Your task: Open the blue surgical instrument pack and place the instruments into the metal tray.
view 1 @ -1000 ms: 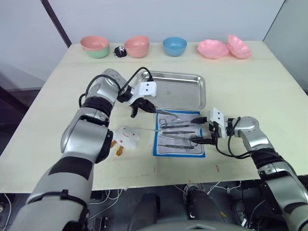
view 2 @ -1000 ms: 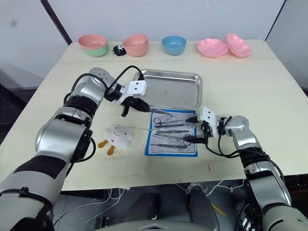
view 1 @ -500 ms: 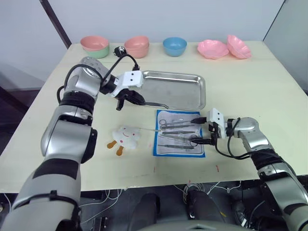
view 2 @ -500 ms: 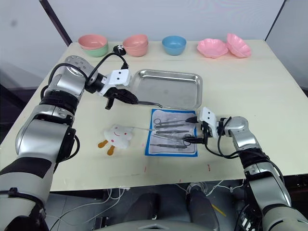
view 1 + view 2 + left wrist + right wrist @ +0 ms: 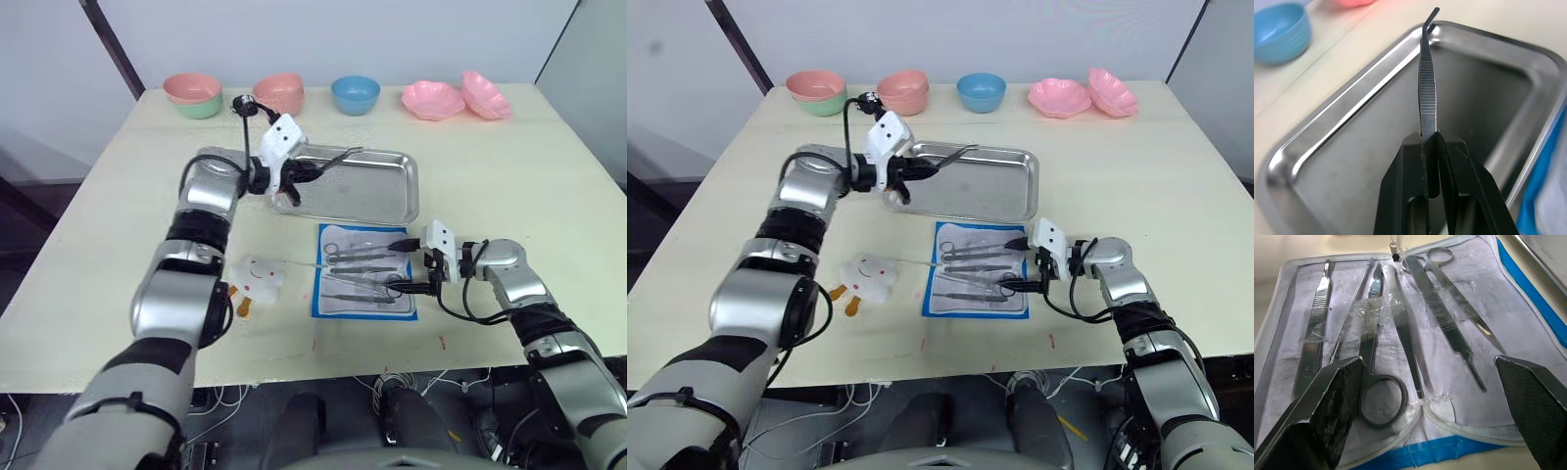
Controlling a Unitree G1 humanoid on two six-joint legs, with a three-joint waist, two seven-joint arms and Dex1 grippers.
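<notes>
One bent-tipped forceps (image 5: 1427, 68) is clamped in my left hand (image 5: 1431, 142) over the metal tray (image 5: 377, 201). My right hand (image 5: 405, 264) rests spread apart at the opened blue surgical instrument pack (image 5: 1542, 318), beside the remaining instruments (image 5: 1400, 328)

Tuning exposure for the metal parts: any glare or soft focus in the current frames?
Left wrist view: bright reflections streak the metal tray rim; the held forceps are crisp, the blue bowl behind is soft. Right wrist view: the right gripper's fingers are clear up close, the instruments sharp with mild sheen.
</notes>
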